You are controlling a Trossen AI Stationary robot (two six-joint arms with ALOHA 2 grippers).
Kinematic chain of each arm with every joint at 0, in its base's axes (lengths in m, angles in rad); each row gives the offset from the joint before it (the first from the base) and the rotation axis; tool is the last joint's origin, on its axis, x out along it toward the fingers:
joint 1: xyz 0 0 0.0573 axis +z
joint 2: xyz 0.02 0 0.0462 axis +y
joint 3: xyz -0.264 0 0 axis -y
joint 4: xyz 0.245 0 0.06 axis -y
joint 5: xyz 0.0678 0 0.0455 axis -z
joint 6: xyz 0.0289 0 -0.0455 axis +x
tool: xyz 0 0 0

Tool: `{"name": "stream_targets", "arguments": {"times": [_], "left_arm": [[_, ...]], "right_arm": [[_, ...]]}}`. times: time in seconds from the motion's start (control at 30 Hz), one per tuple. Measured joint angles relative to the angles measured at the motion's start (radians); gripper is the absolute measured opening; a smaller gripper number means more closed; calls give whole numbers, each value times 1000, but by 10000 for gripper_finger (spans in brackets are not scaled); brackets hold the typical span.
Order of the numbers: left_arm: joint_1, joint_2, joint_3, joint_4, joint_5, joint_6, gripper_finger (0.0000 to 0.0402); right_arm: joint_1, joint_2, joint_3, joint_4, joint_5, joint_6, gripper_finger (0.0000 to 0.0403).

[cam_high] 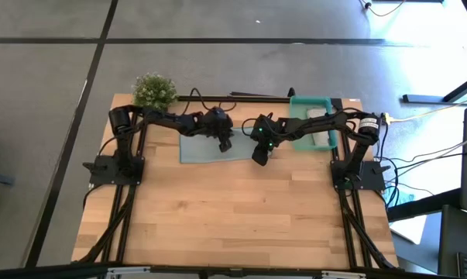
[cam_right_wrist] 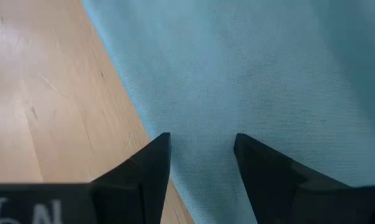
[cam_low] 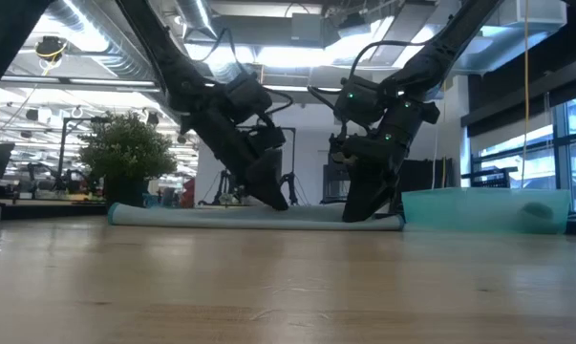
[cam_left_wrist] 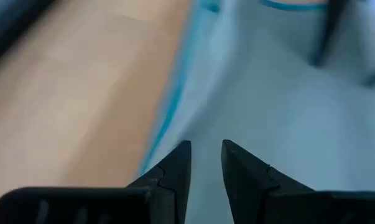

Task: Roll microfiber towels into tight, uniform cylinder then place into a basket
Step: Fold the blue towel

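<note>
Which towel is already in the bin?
The pale grey-beige towel; it sits inside the teal bin. The light blue towel lies spread flat on the table, with both grippers down on it.

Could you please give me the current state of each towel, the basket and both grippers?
Light blue towel: lying flat on the table, not yet rolled.
Pale towel: already inside the basket.
Basket: upright at the table's far edge, holding the pale towel.
Left gripper: open, down over the blue towel.
Right gripper: open, down at the blue towel's edge.
</note>
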Motion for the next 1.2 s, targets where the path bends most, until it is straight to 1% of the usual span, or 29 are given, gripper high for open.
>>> {"name": "stream_targets", "arguments": {"times": [0.07, 0.13, 0.2, 0.27, 0.33, 0.5, 0.57, 0.67, 0.7, 0.77, 0.87, 0.93, 1.1, 1.2], "left_arm": [[22, 0, 4, 3, -32, 0, 85], [43, 0, 8, -5, -32, -7, 85], [61, -18, 9, -27, -3, -33, 85], [70, -64, 11, -65, 26, -51, 85], [70, -126, 12, -165, 36, -50, 85], [53, -260, 12, -515, 38, -19, 85], [36, -284, 12, -647, 35, -26, 84], [4, -280, 4, -783, 31, -56, 84], [-6, -275, -6, -797, 31, -65, 84], [-27, -262, -38, -772, 15, -88, 84], [-56, -263, -77, -768, -58, -139, 84], [-68, -264, -98, -767, -76, -167, 84], [-102, -269, -142, -775, -42, -241, 84], [-145, -270, -156, -775, -11, -287, 84]], "right_arm": [[0, 0, 0, 0, 0, 0, 184], [0, 0, 0, 0, 0, 0, 184], [0, 0, 0, 0, 0, 0, 184], [0, 0, 0, -1, 0, 0, 184], [-3, 0, 0, -1, -2, 0, 184], [-4, 1, 0, -1, -2, -2, 184], [-4, 1, 0, -1, -2, -2, 184], [-4, 1, 0, 1, -2, -3, 184], [-4, 1, 0, 2, -2, -2, 184], [-5, 2, 0, 5, 1, -3, 184], [-5, 2, 0, 7, 2, -4, 184], [-5, 2, 0, 8, 4, -4, 184], [-11, 2, 0, 12, 81, -5, 184], [-28, 2, 0, 14, 88, -5, 184]]}}
